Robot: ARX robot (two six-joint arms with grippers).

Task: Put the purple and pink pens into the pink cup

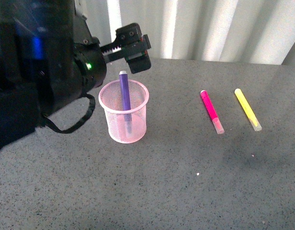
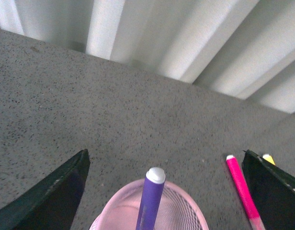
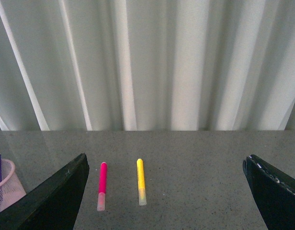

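The pink cup (image 1: 124, 120) stands upright on the grey table, with the purple pen (image 1: 124, 93) standing in it, its end sticking out above the rim. My left gripper (image 1: 134, 50) hovers open just above and behind the cup, holding nothing. In the left wrist view the purple pen (image 2: 150, 201) and cup (image 2: 186, 208) lie between the spread fingers (image 2: 56, 196). The pink pen (image 1: 211, 111) lies flat on the table to the cup's right. My right gripper (image 3: 165, 160) is open and empty, with the pink pen (image 3: 102, 184) ahead near one finger.
A yellow marker (image 1: 247, 109) lies on the table beside the pink pen, further right, also seen as the yellow marker (image 3: 141, 182) in the right wrist view. A white corrugated wall (image 1: 209, 28) runs behind the table's far edge.
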